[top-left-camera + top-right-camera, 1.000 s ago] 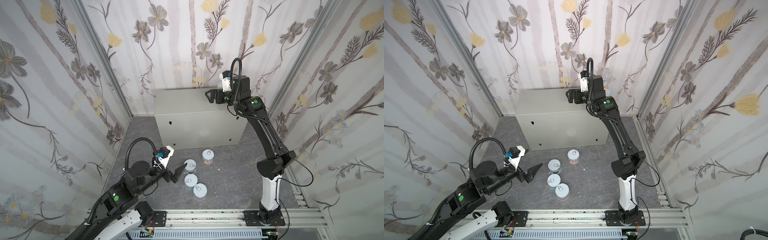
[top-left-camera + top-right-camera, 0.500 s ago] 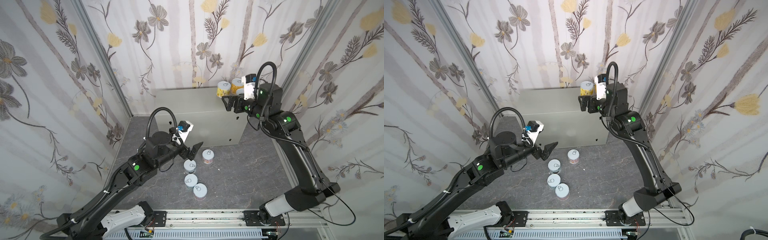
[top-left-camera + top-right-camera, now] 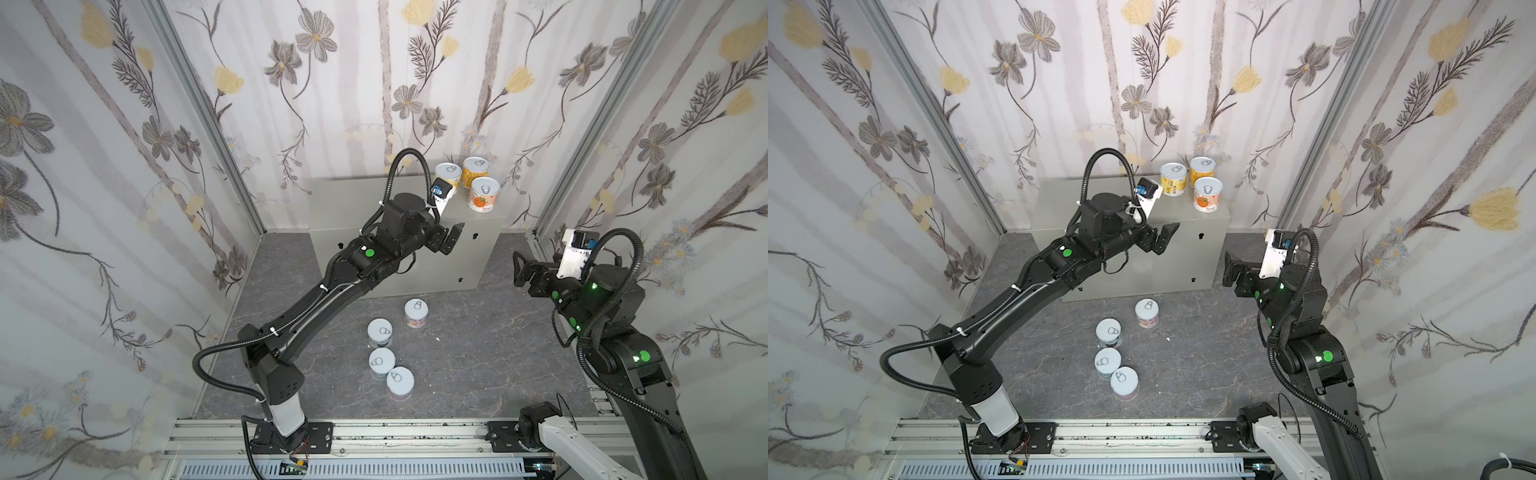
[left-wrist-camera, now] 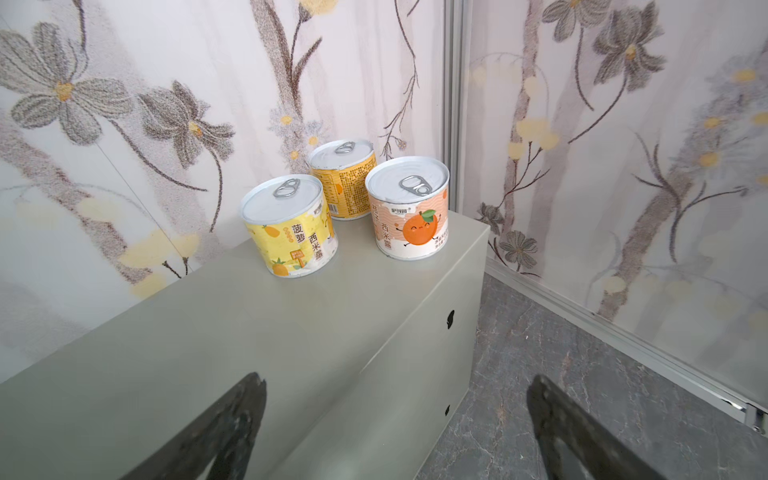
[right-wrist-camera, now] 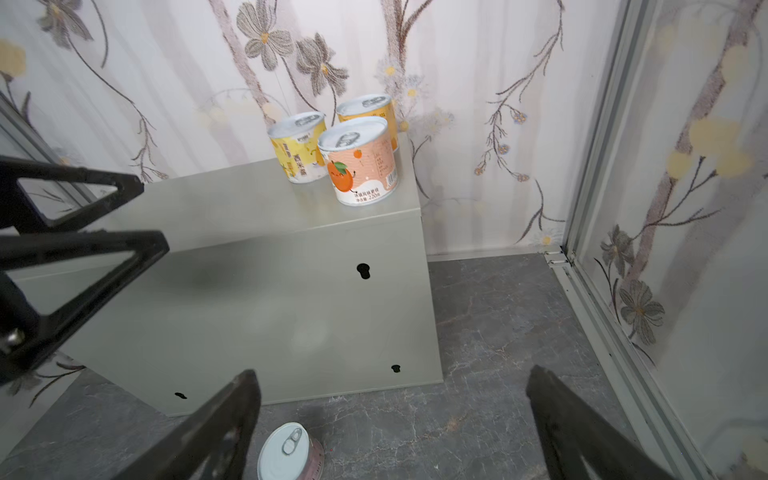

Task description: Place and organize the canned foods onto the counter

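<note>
Grey marbled floor point(image 3: 478, 353) fills a small booth, shut in on three sides by walls point(image 3: 353, 83) papered with grey and yellow flowers. Against the back wall stands the counter point(image 3: 345, 203), a pale grey-beige metal box with small keyholes in its front. A metal rail point(image 3: 374, 436) runs along the side farthest from the counter and carries both arm bases.

Three tins stand upright and close together at the right end of the counter's flat top. The pineapple tin point(image 3: 448, 174) is nearest the counter's middle, and the darker yellow tin point(image 3: 475, 170) is at the back by the wall. The orange-print tin point(image 3: 483, 199) is nearest the counter's front right corner.

Four more stand upright on the floor in front of the counter. The pink-sided tin point(image 3: 416, 313) is closest to the counter's front. Farther out, in a loose row, come a second tin point(image 3: 379, 332), a third tin point(image 3: 382, 362) and a fourth tin point(image 3: 400, 382), the last two just beside each other.

The left gripper point(image 3: 453, 237) hangs at the counter's upper front edge, short of the three tins. Its jaws are spread wide, with nothing between them and nothing touched. The right gripper point(image 3: 518, 270) hangs off the counter's right end, above the floor, its jaws likewise spread wide and empty.
</note>
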